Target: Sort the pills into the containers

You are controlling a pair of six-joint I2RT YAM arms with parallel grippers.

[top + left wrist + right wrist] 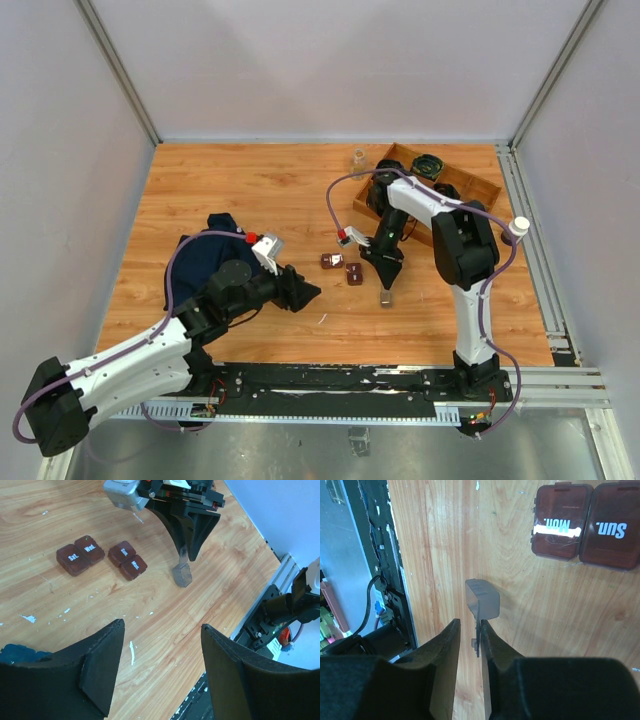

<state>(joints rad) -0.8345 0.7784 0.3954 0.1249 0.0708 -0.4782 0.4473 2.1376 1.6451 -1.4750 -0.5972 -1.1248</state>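
A black mounting strip (330, 380) at the near edge carries both bases. The left arm (130, 365) lies low and reaches diagonally toward the middle of the worktop (250, 190). The left gripper (162, 628) hovers above the wood with its jaws spread wide and nothing between them (released). Bare wood with a few white flecks (131, 652) lies ahead of it.

The right arm (462, 250) rises from its base, bends at the elbow over the far right, and points down at a slant. The right gripper (469, 622) has its jaws slightly parted. The thin raised flap (478, 639) of a clear compartment (482, 599) stands in the gap, close against one finger and apart from the other, so no clamping shows. The compartment rests on the worktop directly below the fingertips.

Just beyond lie the containers, dark brown with lids closed. The Sun./Mon. pair (128, 561) is near the clear compartment, and the Sat./Wed. pair (80, 555) is just beside that pair but apart from it. Both pairs lie flat between the two grippers.

Farther left, a dark blue cloth (205, 255) lies behind the left wrist. At the far right, a wooden tray (487, 186) sits near the worktop edge with a clear jar (358, 158) by its left corner. Open wood runs across the far left to the wall, and a metal rail (530, 250) borders the right edge.
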